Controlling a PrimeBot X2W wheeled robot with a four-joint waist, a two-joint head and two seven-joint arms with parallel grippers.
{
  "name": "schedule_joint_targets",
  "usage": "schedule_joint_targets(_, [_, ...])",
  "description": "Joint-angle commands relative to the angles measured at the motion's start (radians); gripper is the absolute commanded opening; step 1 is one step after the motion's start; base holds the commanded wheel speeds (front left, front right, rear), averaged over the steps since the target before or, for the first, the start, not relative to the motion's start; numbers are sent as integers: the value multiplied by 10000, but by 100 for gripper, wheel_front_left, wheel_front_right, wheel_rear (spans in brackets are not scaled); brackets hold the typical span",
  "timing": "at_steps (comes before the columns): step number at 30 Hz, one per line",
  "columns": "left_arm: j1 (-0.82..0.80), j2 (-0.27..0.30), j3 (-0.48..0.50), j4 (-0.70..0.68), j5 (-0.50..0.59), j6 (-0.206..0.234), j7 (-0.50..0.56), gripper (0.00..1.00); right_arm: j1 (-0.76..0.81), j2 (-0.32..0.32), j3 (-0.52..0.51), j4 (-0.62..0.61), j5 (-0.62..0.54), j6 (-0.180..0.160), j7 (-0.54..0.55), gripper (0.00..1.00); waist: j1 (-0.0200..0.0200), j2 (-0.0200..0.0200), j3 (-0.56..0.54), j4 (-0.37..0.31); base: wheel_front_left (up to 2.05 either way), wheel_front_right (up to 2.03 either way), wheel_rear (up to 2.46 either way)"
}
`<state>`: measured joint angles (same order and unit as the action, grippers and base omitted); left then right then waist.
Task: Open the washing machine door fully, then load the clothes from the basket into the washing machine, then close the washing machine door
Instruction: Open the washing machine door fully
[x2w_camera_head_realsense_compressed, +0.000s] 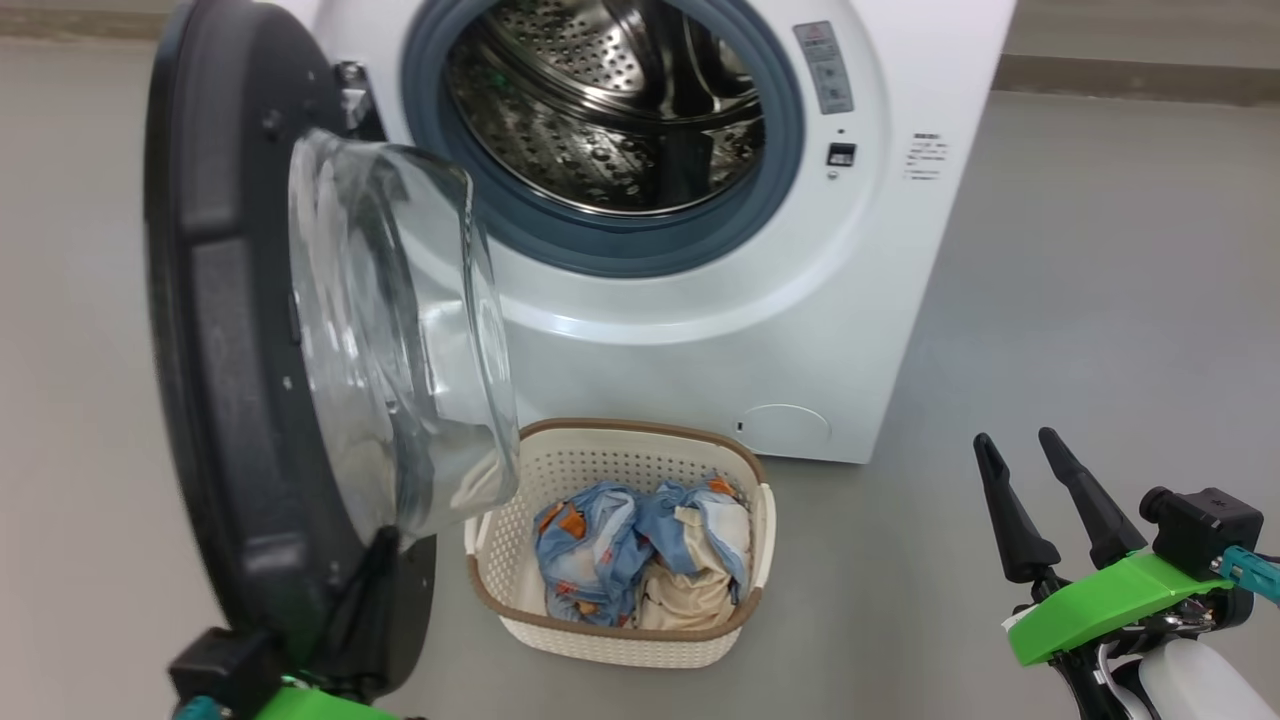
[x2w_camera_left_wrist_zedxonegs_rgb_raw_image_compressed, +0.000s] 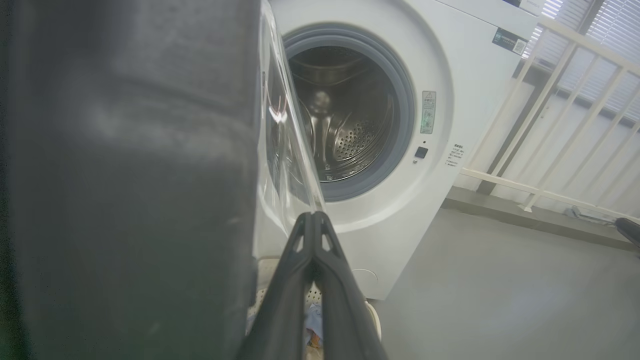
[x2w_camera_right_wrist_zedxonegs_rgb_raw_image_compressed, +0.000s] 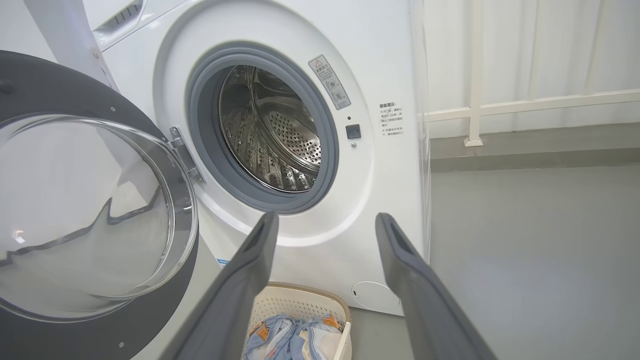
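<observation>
Head view puts you at door-opening: the door (x2w_camera_head_realsense_compressed: 230, 300) stands about square to the machine (x2w_camera_head_realsense_compressed: 700, 330), left pincer (x2w_camera_left_wrist_zedxonegs_rgb_raw_image_compressed: 312, 217) pressed shut, empty, by its lower edge. Right pincer (x2w_camera_head_realsense_compressed: 1016, 440) gapes wide, empty. Next, likely push the door wider, then reach the clothes (x2w_camera_head_realsense_compressed: 640, 550) in the basket (x2w_camera_head_realsense_compressed: 620, 640) on the floor. Door glass hides the basket's left corner; whether the left pincer touches the door is unclear.

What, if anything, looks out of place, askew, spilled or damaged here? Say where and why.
Nothing stands out. The washing machine door hangs open on its hinge, the drum looks empty, and the clothes sit bundled inside the basket on the floor before the washing machine; nothing lies spilled around it.
</observation>
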<state>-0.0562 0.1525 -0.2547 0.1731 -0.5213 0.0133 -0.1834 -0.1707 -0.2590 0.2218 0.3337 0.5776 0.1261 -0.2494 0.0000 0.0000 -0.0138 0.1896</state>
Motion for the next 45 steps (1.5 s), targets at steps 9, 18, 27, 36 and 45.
schedule_joint_targets(9, [-436,789,1210,-385,-231,567,138,0,68,-52,15,-241,73,46,-124,100,0,0,-30,787,0,0,0])
schedule_joint_targets(18, [-808,1405,1790,-107,-416,692,324,0,5,57,0,-249,44,46,-124,100,0,0,258,1372,0,0,0])
schedule_joint_targets(27, [-1925,1933,2100,1207,-689,435,551,0,-288,152,-58,-256,-60,46,-124,100,0,0,758,1960,0,0,0])
schedule_joint_targets(36, [-3048,2250,2350,2667,-1007,72,443,0,-589,166,-184,-239,-167,46,-124,100,0,0,1290,2469,0,0,0])
schedule_joint_targets(45, [-4500,2537,2275,4247,-1011,-285,313,0,-978,94,-353,-236,-269,46,-124,100,0,0,1797,2857,0,0,0])
